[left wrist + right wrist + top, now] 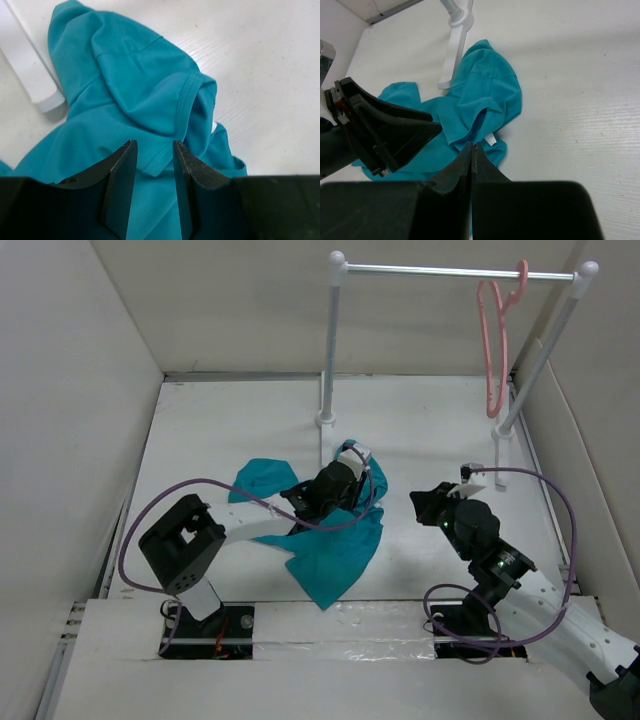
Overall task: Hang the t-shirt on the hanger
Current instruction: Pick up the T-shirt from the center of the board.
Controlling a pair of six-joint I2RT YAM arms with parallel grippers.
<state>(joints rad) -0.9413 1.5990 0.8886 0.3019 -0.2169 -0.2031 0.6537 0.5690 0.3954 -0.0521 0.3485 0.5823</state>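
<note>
The teal t-shirt (335, 550) lies crumpled on the white table near the middle. My left gripper (352, 478) hangs low over its far part. In the left wrist view the left gripper (153, 147) is open, with a folded hem of the t-shirt (135, 85) showing in the gap. My right gripper (418, 502) is shut and empty, just right of the cloth. In the right wrist view it (471, 147) points at the t-shirt (487, 97). The pink hanger (492, 350) hangs on the rail at the back right.
The silver rail (450, 272) stands on two white posts, and the left post's foot (322, 440) lies right beside the shirt and shows in the left wrist view (30, 65). White walls close in the table on the left, back and right.
</note>
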